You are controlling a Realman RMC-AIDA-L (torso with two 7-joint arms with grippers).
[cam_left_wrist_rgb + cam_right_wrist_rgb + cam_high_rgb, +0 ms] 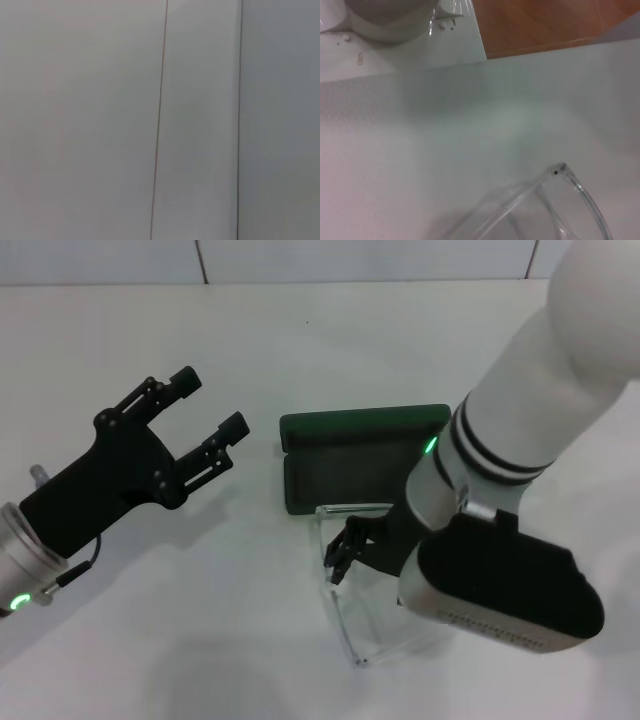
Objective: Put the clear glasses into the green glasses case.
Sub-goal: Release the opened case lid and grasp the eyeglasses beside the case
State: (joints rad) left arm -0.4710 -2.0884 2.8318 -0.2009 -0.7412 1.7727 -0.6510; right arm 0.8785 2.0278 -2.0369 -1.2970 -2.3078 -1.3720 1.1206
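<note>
In the head view, the green glasses case (352, 465) lies open at centre frame on the white worktop (200, 640), its lid raised toward the top of the frame and its long axis running left to right. The clear glasses (372, 580) sit just below the case, lens edge at the left and the arms trailing toward the right. The right end effector (345, 552) is at the glasses' left side and appears clenched on the frame, though its bulk hides much of the contact. The case lies just above this end effector in the frame, so we judge the right arm far nearer. The left end effector (205, 425) hangs released at the left, well apart.

The left wrist view shows only pale, featureless panels.

In the right wrist view, 1 corner of the clear glasses (555, 200) shows at lower right over the worktop.
</note>
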